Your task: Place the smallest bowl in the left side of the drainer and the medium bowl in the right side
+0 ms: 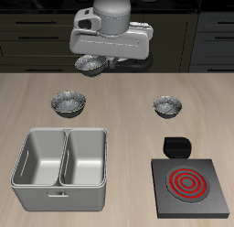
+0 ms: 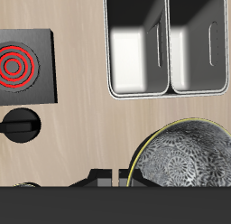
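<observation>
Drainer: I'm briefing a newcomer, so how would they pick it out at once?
Look along the wooden table's front edge, beside the black stove. The drainer is the light grey metal basin there. Alone here, it is rectangular, with two deep compartments split by a divider.

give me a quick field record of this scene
gripper: holds lifted bowl, raised over the table's back edge
drainer: both compartments empty
wider bowl: on table, behind drainer
narrower bowl: on table, behind stove
stove: beside drainer, near the front edge
</observation>
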